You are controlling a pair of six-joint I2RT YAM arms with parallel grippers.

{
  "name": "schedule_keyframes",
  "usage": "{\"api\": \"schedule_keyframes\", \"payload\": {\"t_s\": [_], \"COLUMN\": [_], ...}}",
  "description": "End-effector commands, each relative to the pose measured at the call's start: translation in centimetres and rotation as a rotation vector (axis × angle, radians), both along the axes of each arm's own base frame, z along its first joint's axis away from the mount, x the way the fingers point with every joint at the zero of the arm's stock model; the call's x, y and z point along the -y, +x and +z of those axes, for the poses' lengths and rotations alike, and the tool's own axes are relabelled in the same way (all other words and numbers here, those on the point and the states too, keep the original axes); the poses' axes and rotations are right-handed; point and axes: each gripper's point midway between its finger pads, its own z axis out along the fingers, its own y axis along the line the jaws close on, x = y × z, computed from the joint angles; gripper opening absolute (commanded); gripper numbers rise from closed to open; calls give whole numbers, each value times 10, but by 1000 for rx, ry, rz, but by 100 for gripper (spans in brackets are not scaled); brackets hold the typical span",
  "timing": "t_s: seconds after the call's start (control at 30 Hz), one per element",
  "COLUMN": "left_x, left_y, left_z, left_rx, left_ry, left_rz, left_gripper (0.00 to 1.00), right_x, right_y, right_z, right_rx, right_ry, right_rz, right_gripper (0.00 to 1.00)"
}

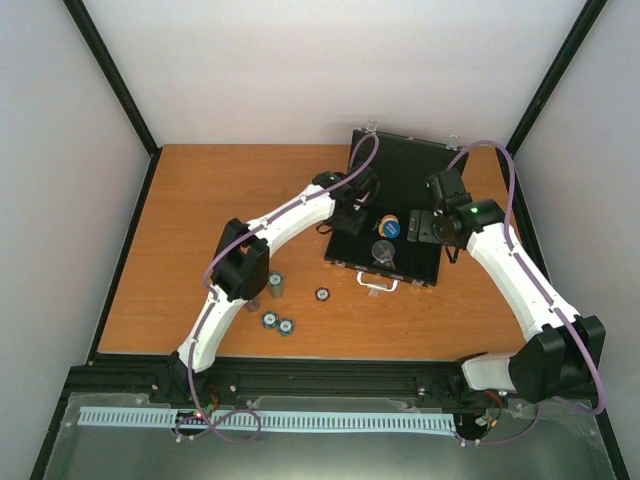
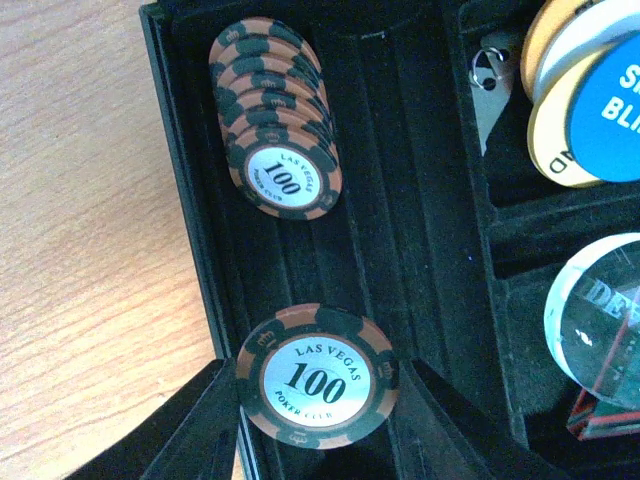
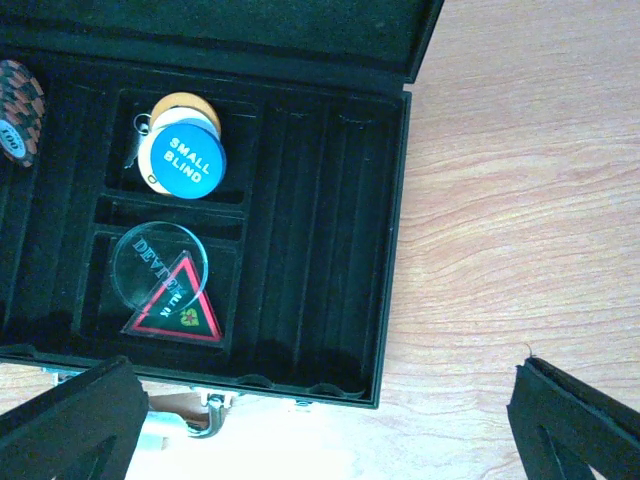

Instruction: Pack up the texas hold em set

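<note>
Wooden table (image 1: 200,200) fills mid-frame, enclosed by plain white walls (image 1: 330,60); black posts (image 1: 110,70) slant in from both upper corners; grey metal base (image 1: 330,460) along the bottom; even light

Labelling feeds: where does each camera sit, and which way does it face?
Top external: above, behind the bases, facing down at table and open case; left arm, right arm show.
Left wrist: on its arm, faces down into the case; left tool holding a chip.
Right wrist: on its arm, faces down into the case; open right tool shows.
Shared by both wrists: the blue disc.
</note>
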Motion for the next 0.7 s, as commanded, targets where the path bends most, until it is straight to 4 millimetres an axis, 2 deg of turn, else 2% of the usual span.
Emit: {"api": "schedule_keyframes", "payload": {"t_s": [0.0,0.33,0.67], "left_x": [6,19,14], "left_y": [15,38,58], "left_z": [6,-10,-26], "left_rx": [22,72,109], "left_ry": [-39,-86,-76], "left_rz": [-10,8,43], "left_gripper": [43,43,43], "right_x": [8,15,16], "right_y": [9,13,14], "right_z": [7,4,-4], "right_rx": [25,-4,-42], "right_ry": [-18,-41,-57], "right_rz": [-7,0,10], "right_gripper": [100,100,100]}}
